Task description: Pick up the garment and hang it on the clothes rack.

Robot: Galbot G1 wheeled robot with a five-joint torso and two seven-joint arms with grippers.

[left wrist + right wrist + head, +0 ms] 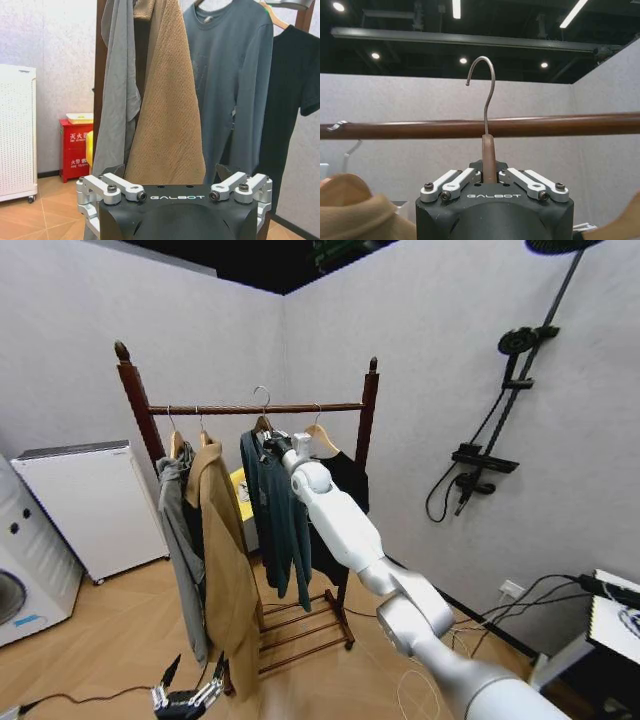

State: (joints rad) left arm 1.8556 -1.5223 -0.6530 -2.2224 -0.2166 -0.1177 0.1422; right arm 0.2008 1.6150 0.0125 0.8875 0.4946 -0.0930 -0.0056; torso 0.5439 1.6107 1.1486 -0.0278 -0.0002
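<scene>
The garment (pixel 275 515), a dark teal long-sleeved shirt (pixel 225 75), hangs from a wooden hanger at the middle of the clothes rack (pixel 367 410). My right gripper (pixel 281 447) is shut on the hanger's neck (pixel 489 150), just under the rack's bar (pixel 560 125). The metal hook (pixel 488 82) crosses the bar and its curve stands well above it, not resting on it. My left gripper (pixel 187 695) hangs low near the floor in front of the rack, open and holding nothing (pixel 170 172).
A grey jacket (pixel 178 530) and a tan coat (pixel 225 570) hang left of the garment, a black T-shirt (pixel 345 490) to its right. A white appliance (pixel 90 505) stands left, a shower rail (pixel 500 430) on the right wall. Cables (pixel 470 625) lie on the floor.
</scene>
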